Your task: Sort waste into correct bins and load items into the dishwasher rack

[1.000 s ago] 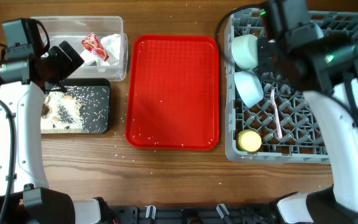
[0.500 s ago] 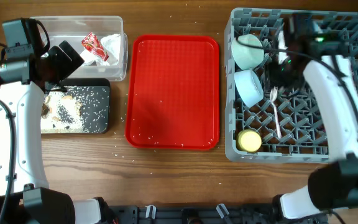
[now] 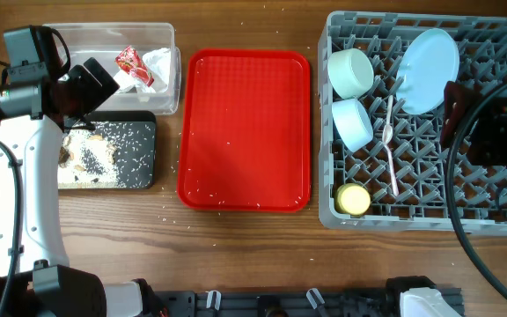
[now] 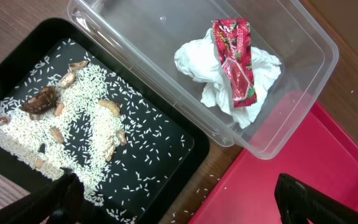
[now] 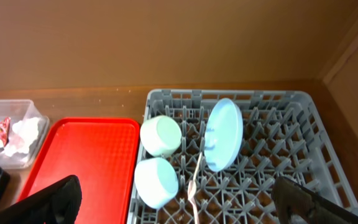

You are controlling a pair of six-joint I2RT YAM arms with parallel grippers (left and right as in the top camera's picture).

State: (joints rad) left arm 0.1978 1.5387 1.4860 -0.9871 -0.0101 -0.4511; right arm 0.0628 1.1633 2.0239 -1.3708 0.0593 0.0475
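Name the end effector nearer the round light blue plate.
Right. The right end effector is beside the light blue plate, over the grey plastic rack; the left end effector is far off by the clear plastic tub.

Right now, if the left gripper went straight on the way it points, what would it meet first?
Probably the black tray, near its corner beside the red tray, where stray rice grains lie. The open left gripper points down at that corner, though depth is unclear.
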